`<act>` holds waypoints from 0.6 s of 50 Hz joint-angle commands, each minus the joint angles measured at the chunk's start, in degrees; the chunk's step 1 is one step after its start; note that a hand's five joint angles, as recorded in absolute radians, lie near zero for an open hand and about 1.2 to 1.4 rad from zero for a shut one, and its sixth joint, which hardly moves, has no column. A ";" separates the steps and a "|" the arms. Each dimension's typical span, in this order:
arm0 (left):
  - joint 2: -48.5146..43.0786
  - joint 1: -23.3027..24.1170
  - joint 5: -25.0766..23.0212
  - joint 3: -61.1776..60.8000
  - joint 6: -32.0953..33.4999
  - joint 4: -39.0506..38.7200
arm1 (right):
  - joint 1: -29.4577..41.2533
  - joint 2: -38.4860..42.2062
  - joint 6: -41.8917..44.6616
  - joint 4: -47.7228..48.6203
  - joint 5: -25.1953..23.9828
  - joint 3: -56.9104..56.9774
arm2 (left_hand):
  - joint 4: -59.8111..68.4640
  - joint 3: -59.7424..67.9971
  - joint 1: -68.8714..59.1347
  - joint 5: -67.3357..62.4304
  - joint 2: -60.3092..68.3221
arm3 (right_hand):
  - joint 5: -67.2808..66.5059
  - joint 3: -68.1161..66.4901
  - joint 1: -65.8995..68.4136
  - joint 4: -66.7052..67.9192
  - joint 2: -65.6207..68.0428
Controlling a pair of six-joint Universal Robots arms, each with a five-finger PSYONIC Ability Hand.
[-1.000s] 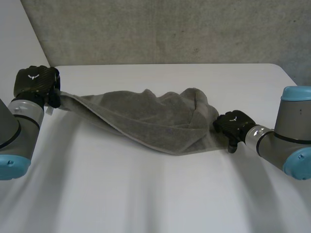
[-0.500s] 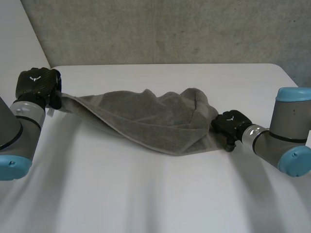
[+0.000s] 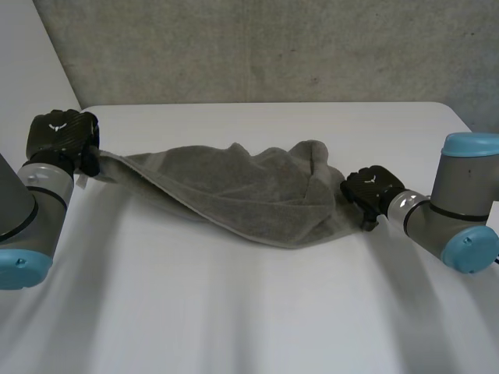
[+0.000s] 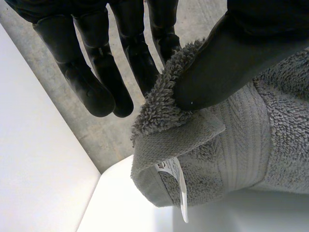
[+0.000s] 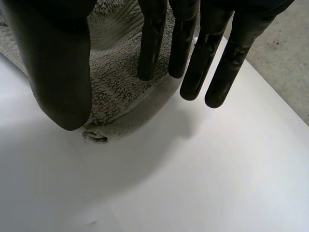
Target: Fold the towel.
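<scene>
**Condition.** The towel [image 3: 249, 191] lies strung across the surface [image 3: 249, 319] between the two arms. Its middle sags in loose folds and it is not laid flat.

The left robot hand [image 3: 61, 134] holds one corner lifted clear. In the left wrist view its thumb [image 4: 227, 72] pins the hem against a finger, just above the sewn-in label [image 4: 176, 186]. The right robot hand [image 3: 368, 187] sits low at the opposite end and is open. In the right wrist view its fingers [image 5: 193, 63] are straight and stand apart from its own thumb. The towel's end lies under them on the surface, with no pinch visible.

**Risks.**
1. One-sided hold. If the left arm lifts or pulls while the right end is unsecured, the towel would likely drag across the surface and bunch further instead of drawing taut.
2. Thin purchase on the left. The pinch takes only the hem near the corner, so a sharp pull could slip the cloth free.
3. Rolled corner at the right. The end by that thumb is curled under, so a closing grasp may catch a double layer or miss the edge. The fold would then come out skewed.
4. Creased middle. Folding over the present wrinkles would trap them.
</scene>
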State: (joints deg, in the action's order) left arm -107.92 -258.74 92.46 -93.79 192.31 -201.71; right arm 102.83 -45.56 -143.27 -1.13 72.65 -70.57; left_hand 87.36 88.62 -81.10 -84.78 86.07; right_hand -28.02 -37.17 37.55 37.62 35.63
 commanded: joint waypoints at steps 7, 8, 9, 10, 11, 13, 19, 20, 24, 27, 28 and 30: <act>-0.10 -0.01 0.00 0.01 0.00 0.00 | 0.00 1.61 0.00 -0.02 -0.14 0.87 | -7.36 -8.62 1.10 14.78 -6.07 | -1.66 -2.51 2.13 2.06 4.05; -0.10 -0.01 0.00 0.01 0.00 0.00 | 0.00 1.61 0.00 -0.02 -0.14 0.87 | -7.36 -8.62 1.10 14.78 -6.07 | -1.67 -2.52 2.14 2.07 4.06; -0.10 -0.01 0.00 0.01 0.00 0.00 | 0.00 1.70 0.00 -0.02 -0.14 0.96 | -7.36 -8.62 1.10 14.78 -6.07 | -3.17 -4.02 3.64 3.57 5.55; -0.18 -0.01 0.00 0.01 0.00 0.00 | 0.00 1.78 -0.08 -0.02 -0.14 1.04 | -7.36 -8.62 1.10 14.78 -6.07 | -5.85 -6.70 6.32 6.25 8.23; -0.18 -0.01 0.00 0.01 0.00 0.00 | 0.00 1.79 -0.08 -0.02 -0.14 1.04 | -7.36 -8.62 1.10 14.78 -6.07 | -5.87 -6.73 6.34 6.28 8.26; -0.36 -0.01 0.00 0.10 0.00 0.00 | 0.09 1.87 -0.26 -0.02 0.03 1.48 | -7.36 -8.62 1.10 14.78 -6.07 | -11.40 -12.25 11.86 11.80 13.78; -0.45 -0.01 0.00 0.01 0.00 0.00 | 0.09 1.87 -0.43 0.07 0.03 1.66 | -7.36 -8.62 1.10 14.78 -6.07 | -30.89 -31.74 31.36 31.29 33.28; -0.45 -0.01 0.00 0.01 0.00 0.00 | 0.09 1.87 -0.43 0.07 0.03 1.66 | -7.36 -8.62 1.10 14.78 -6.07 | -30.94 -31.79 31.41 31.34 33.32; -0.45 -0.01 0.00 0.10 0.00 0.00 | 0.17 1.79 -1.48 0.07 0.03 1.66 | -7.36 -8.62 1.10 14.78 -6.07 | -38.50 -39.36 38.97 38.91 40.89; -0.45 0.08 0.00 0.10 0.00 0.00 | 0.26 1.44 -2.45 0.07 -0.05 1.66 | -7.36 -8.62 1.10 14.78 -6.07 | -38.67 -39.53 39.14 39.08 41.06; -0.45 0.08 0.00 0.10 0.00 0.00 | 0.26 1.35 -2.80 0.07 -0.14 1.66 | -7.36 -8.62 1.10 14.78 -6.07 | -40.01 -40.86 40.48 40.41 42.39; -0.45 0.08 0.00 0.10 0.00 0.00 | 0.26 1.35 -2.98 0.07 -0.14 1.57 | -7.36 -8.62 1.10 14.78 -6.07 | -41.96 -42.81 42.43 42.36 44.35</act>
State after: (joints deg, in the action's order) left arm -108.38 -258.73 92.46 -93.73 192.31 -201.71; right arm 103.01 -43.90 -144.88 -1.05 72.66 -68.89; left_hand 87.36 88.62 -81.10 -84.78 86.07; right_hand -63.89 -73.87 74.04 74.06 73.63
